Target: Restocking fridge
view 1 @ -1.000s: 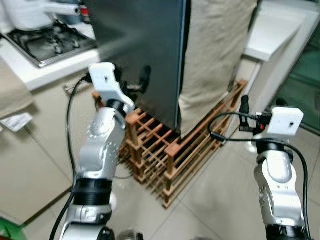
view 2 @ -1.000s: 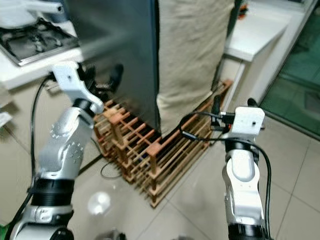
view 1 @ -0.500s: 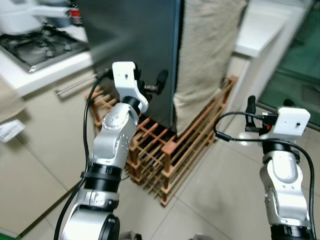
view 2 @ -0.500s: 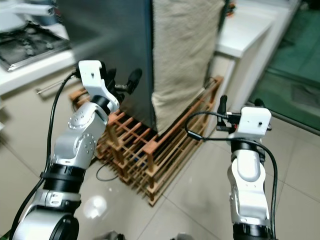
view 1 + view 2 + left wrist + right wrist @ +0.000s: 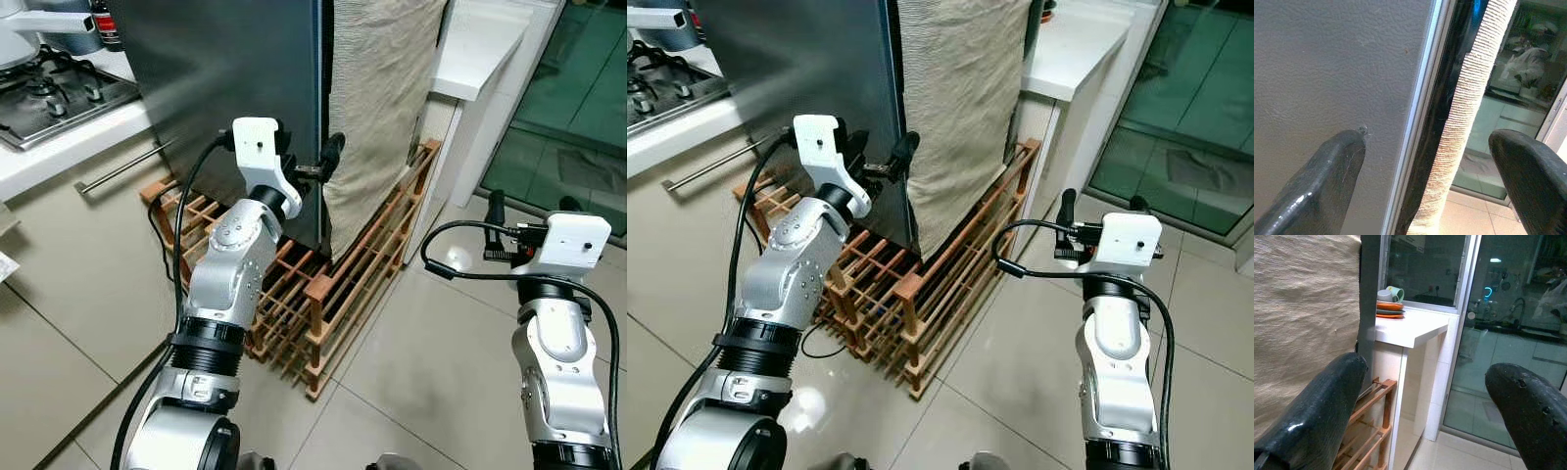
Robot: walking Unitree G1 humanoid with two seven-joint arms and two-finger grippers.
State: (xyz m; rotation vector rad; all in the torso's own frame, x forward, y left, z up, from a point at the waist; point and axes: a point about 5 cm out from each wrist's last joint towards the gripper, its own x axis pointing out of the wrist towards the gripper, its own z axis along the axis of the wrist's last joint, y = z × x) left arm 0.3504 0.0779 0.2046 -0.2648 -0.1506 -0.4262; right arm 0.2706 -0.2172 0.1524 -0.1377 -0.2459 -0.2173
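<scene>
Fridge [image 5: 245, 69]: one, dark grey, standing on a wooden slatted rack, between the stove surface on the left and the white surface on the right.
Hob [image 5: 49, 88]: one gas hob set in the left surface [image 5: 78, 137], with a pale pot above it.
Drawer handle [image 5: 122, 166]: one metal bar below that surface.
Left gripper [image 5: 318, 166]: raised at the fridge's front edge, fingers spread apart, holding nothing; one finger lies against the grey door.
Cloth [image 5: 377, 88]: one beige woven sheet hanging down the fridge's side.
Rack [image 5: 323, 294]: one, reddish wood.
White surface [image 5: 1068, 49]: one; cups and orange plates at its far end.
Right gripper [image 5: 1095, 211]: held high over the tiled floor [image 5: 421, 392], fingers wide, empty.
Room: kitchen, glass doors [image 5: 1176, 88] on the right.
</scene>
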